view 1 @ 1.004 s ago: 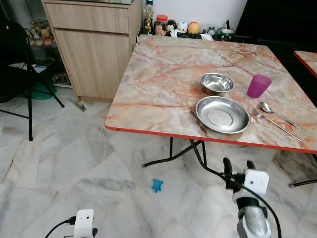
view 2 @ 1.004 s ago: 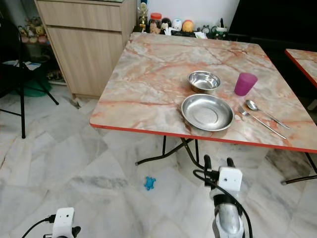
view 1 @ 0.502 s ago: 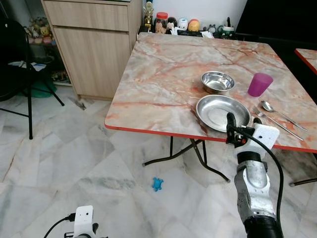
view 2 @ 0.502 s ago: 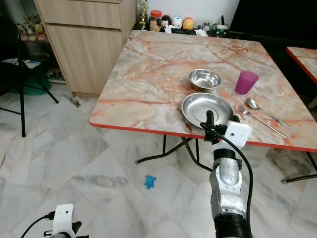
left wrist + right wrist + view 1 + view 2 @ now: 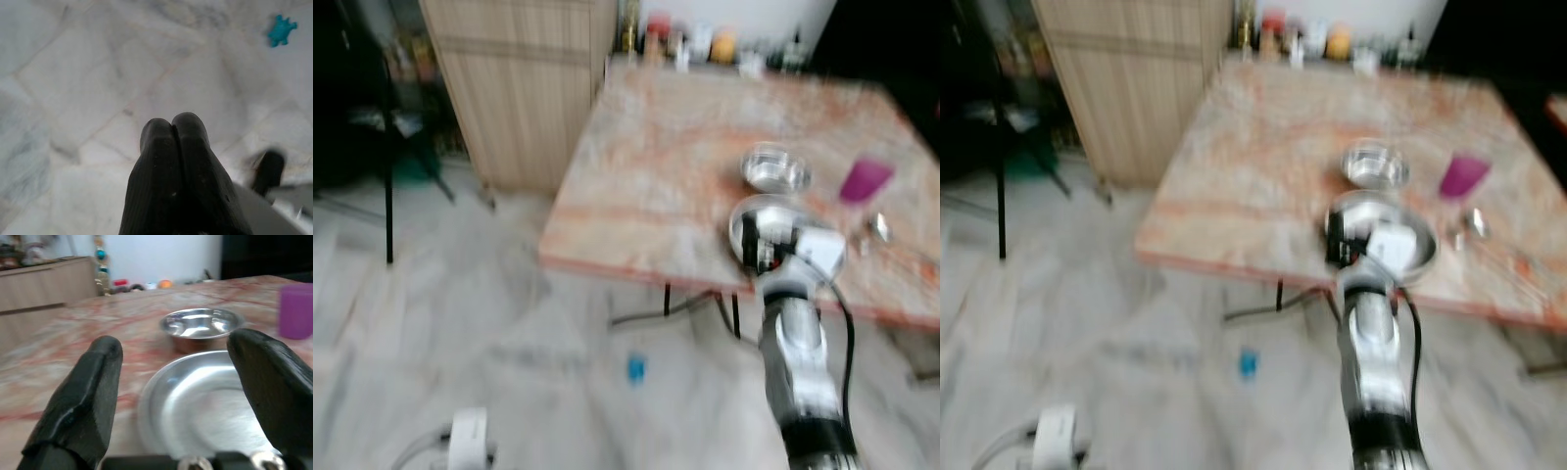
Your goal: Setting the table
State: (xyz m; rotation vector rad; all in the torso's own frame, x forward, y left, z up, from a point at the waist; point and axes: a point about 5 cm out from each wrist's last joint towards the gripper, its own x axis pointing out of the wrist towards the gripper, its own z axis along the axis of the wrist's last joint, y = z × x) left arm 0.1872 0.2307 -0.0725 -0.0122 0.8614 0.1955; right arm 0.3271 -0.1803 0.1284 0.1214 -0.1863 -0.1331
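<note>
**Right arm arrives at the plate**

A second ago the right gripper (image 5: 171, 396) hung low over the floor, short of the marble table (image 5: 666, 147); it has since risen to the near edge and now reaches toward the steel plate (image 5: 205, 406), its fingers (image 5: 83, 396) spread wide on either side and holding nothing. The head views are blurred, so contact with the plate cannot be judged, though it looks just short. Just beyond the plate sits the steel bowl (image 5: 200, 325); to the plate's right are the purple cup (image 5: 867, 179) and, faintly, a spoon (image 5: 879, 227). The plate is probably the next thing to be shifted. The left gripper (image 5: 173, 142) hangs over the floor, fingers pressed together, empty.
</note>
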